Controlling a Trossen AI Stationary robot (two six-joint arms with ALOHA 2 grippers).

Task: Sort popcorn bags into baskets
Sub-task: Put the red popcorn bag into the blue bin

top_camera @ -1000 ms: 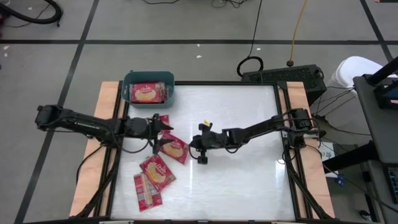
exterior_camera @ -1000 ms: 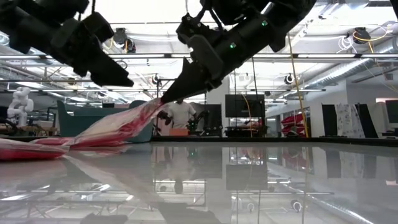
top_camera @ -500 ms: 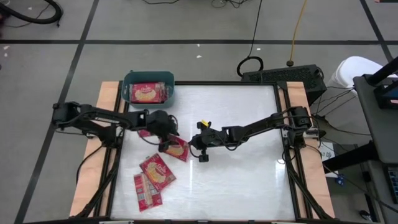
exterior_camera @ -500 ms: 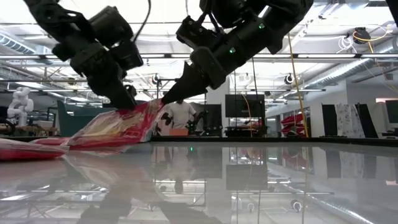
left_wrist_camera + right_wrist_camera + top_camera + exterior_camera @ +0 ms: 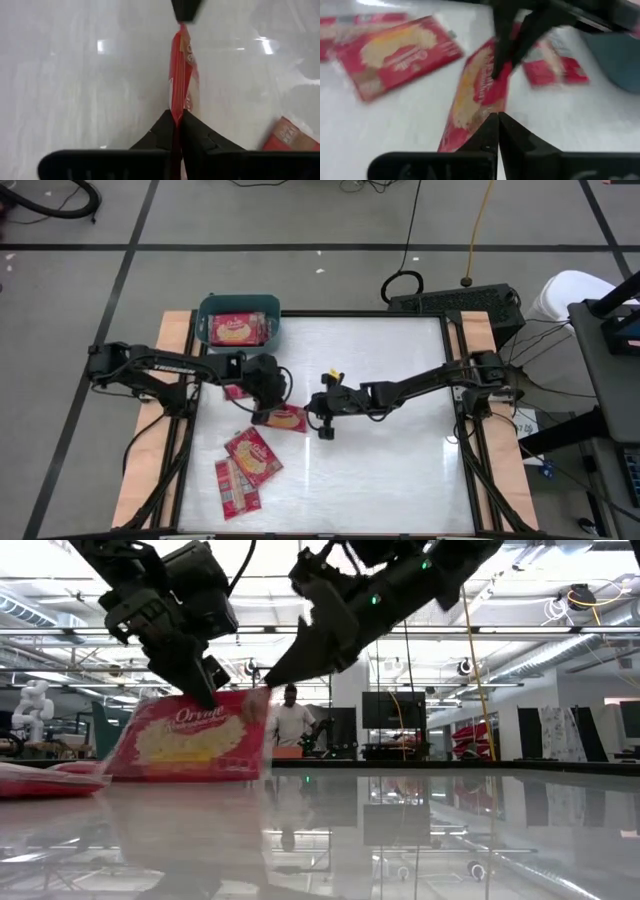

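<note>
One red popcorn bag [image 5: 188, 736] stands on edge near the table's middle, its popcorn picture facing the low view. My left gripper [image 5: 212, 700] is shut on its top edge. My right gripper [image 5: 266, 687] is shut on its upper corner. From above, the bag [image 5: 285, 420] shows between the left gripper [image 5: 274, 404] and the right gripper [image 5: 306, 414]. The teal basket [image 5: 210, 310] stands at the far left with bags lying inside. More bags [image 5: 252, 456] lie flat toward the near left. My left gripper pinches the bag's top edge [image 5: 175, 111] between its two fingers, coming from above and the left, pointing down. The bag stands upright below the fingers, its lower edge [image 5: 185, 776] at the table top. My right gripper pinches the bag's upper corner [image 5: 489, 111] on the side toward the right edge, between its two fingertips. It slants down from the table's right. The bag hangs upright between both grippers.
Two overlapping bags [image 5: 236, 488] lie near the front left, and another bag [image 5: 236, 391] lies partly under the left arm. The right half of the white table [image 5: 400, 470] is bare. Wooden rails [image 5: 172, 350] run along both sides.
My left gripper has moved toward the table's right, onto the bag held by my right gripper, and has shut on its top edge. The bag, earlier slanting with its left end on the table, now stands upright on its lower edge.
</note>
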